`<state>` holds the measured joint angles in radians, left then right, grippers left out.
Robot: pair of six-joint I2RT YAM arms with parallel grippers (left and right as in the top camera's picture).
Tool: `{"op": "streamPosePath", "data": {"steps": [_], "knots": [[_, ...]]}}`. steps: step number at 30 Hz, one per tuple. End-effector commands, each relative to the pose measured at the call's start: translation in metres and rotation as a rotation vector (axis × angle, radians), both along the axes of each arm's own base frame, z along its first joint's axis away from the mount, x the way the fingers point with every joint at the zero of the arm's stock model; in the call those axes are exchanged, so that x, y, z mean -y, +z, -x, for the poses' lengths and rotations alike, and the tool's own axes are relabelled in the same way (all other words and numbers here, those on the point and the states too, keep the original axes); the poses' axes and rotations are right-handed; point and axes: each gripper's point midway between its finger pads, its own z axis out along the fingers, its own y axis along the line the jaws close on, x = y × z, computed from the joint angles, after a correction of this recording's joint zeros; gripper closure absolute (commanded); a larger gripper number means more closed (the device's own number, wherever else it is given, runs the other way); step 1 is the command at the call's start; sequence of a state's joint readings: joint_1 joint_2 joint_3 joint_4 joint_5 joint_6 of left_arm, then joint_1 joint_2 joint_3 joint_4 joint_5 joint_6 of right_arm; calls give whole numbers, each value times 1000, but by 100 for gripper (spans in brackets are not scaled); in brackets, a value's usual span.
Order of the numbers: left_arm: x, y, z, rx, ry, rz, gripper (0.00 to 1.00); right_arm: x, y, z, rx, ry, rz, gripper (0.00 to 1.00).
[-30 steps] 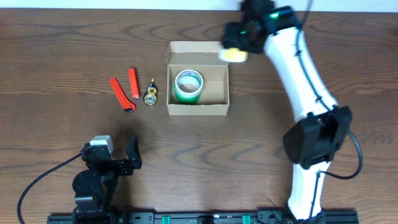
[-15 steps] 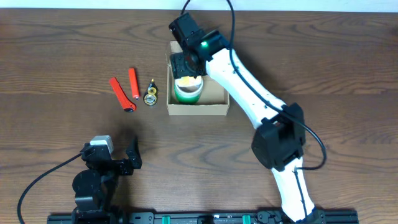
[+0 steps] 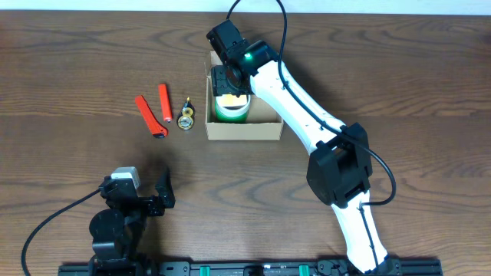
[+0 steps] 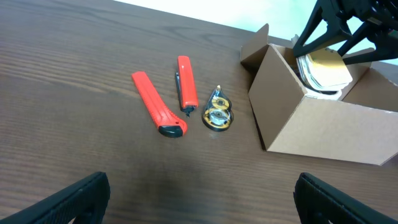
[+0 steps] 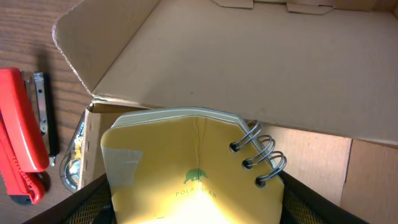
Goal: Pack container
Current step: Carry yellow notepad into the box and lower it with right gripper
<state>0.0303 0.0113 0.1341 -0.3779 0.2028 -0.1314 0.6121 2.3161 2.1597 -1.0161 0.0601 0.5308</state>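
Open-topped, flap lid thrown back, a tan cardboard box sits toward the far middle of the wooden table with a green roll of tape lying inside it. Directly over the roll, the right gripper hangs at the box's mouth, jaws set wide and clamped on either side of a small yellow spiral notebook. Whether the notebook touches the roll cannot be told. Just left of the box lie what appears to be a small clear tape dispenser, a red stapler and a red cutter, side by side. Near the table's front left, the left gripper rests well apart from everything, jaws spread fully and empty.
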Motion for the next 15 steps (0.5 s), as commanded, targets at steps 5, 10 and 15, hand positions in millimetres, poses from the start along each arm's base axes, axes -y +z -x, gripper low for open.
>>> {"op": "streamPosePath", "data": {"steps": [5, 10, 15], "knots": [[0, -9, 0, -20, 0, 8, 5, 7, -5, 10, -44, -22, 33, 31], [0, -9, 0, -20, 0, 8, 5, 10, -1, 15, -60, -39, 33, 30], [0, -9, 0, -20, 0, 8, 5, 8, -1, 18, -77, -49, 17, 30]]}}
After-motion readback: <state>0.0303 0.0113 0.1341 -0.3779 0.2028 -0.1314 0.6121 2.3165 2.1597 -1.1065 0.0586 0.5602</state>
